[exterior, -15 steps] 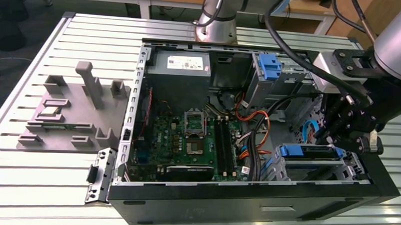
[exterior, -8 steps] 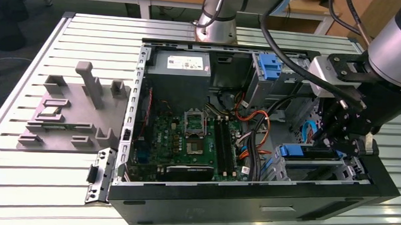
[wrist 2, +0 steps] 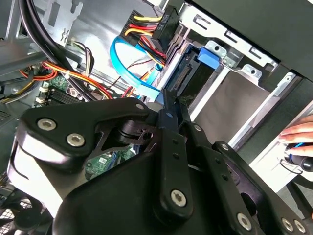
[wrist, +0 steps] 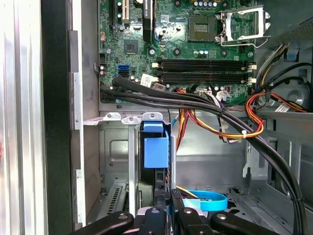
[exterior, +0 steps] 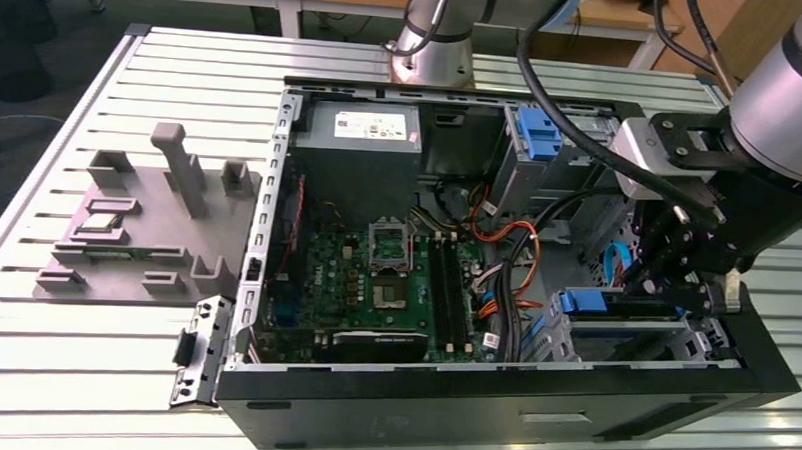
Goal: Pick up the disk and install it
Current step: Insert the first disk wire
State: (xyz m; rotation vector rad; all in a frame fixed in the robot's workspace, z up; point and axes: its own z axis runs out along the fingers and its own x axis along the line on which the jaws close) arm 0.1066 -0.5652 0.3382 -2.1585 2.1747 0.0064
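Exterior view: one robot arm (exterior: 793, 89) reaches down into the open computer case (exterior: 502, 409), its wrist bent so the jaws (exterior: 675, 285) point into the drive bay at the case's corner on the exterior view's right.

Jaws: one pair, black, drawn close together on the edge of the disk (wrist: 155, 152); both wrist views show the fingers (wrist 2: 171, 122) pressing a thin dark edge just ahead of them.

Disk: one, standing on edge in a slot of the metal drive cage (wrist: 117, 147), straight ahead of the jaws, with its blue plastic carrier at the end away from them. In the exterior view the blue carrier (exterior: 598, 302) lies just beside the jaws, level with the cage top.

Cables: one flat blue cable (wrist 2: 129, 68) looped just beside the jaws; one bundle of red, yellow and orange wires (wrist: 225, 127) beyond them; two thick black cables (wrist: 195, 103) crossing ahead of the disk.

Motherboard (wrist: 195, 44): one, green, beyond the cage from the jaws, with one open processor socket (wrist: 242, 22).

Power supply (exterior: 357, 128): one grey box, well apart from the jaws.

Table (exterior: 89, 364): one, slatted metal, carrying one grey fixture (exterior: 148, 216), well apart from the jaws.

Hand (wrist 2: 298, 132): one person's, at the case's outer side.
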